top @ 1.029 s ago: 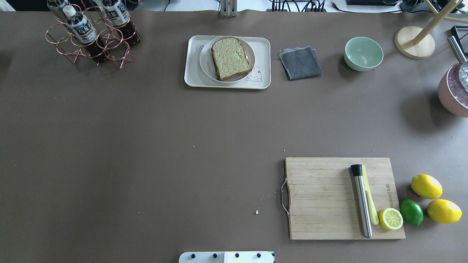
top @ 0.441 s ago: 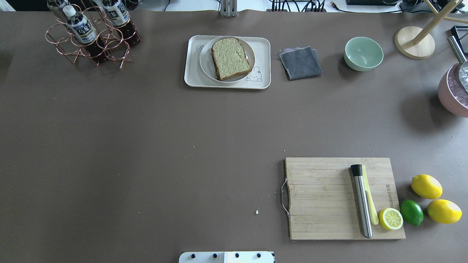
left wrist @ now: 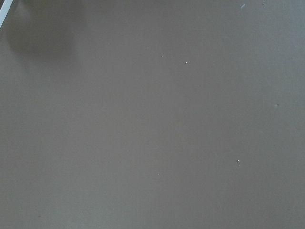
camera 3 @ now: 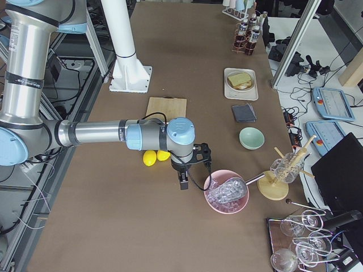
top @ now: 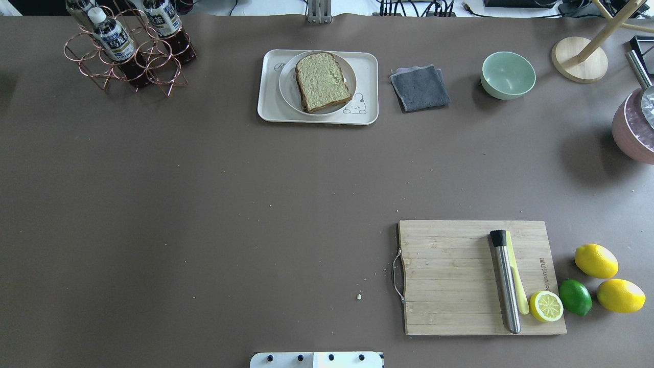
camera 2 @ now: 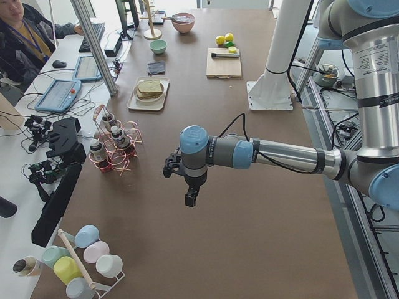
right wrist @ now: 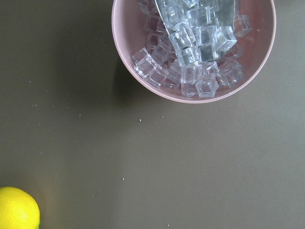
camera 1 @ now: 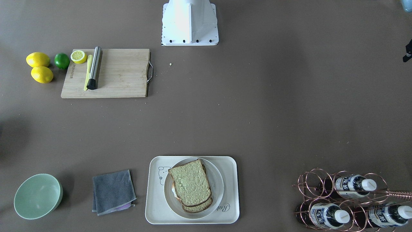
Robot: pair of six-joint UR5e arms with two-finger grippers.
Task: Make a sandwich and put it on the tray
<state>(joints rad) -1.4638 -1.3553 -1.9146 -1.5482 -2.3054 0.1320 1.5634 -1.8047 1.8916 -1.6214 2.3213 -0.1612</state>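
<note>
Brown matte desk (top: 204, 204) fills both top-down views. At its edge farthest from the robot sits a large cream rectangular tray (top: 268, 110) with a bear drawing. On it, a small round white plate (top: 287, 87) carries the wholegrain bread sandwich (top: 323, 82). From overhead only the top slice reads clearly. The front-facing view shows two slices stacked slightly askew, with a sliver of white egg (camera 1: 174, 192) at one edge. The arms show clearly only in the side views. The left pincer (camera 2: 189, 200) hangs above bare desk, well apart from the tray. The right pincer (camera 3: 182, 186) hangs just beside a pink round bowl of ice cubes (camera 3: 227, 195). Both pincers hold nothing, but whether either is open cannot be told from these views. The right wrist view looks down on that bowl and one yellow lemon (right wrist: 16, 210) — the left wrist view shows only plain brown surface.
</note>
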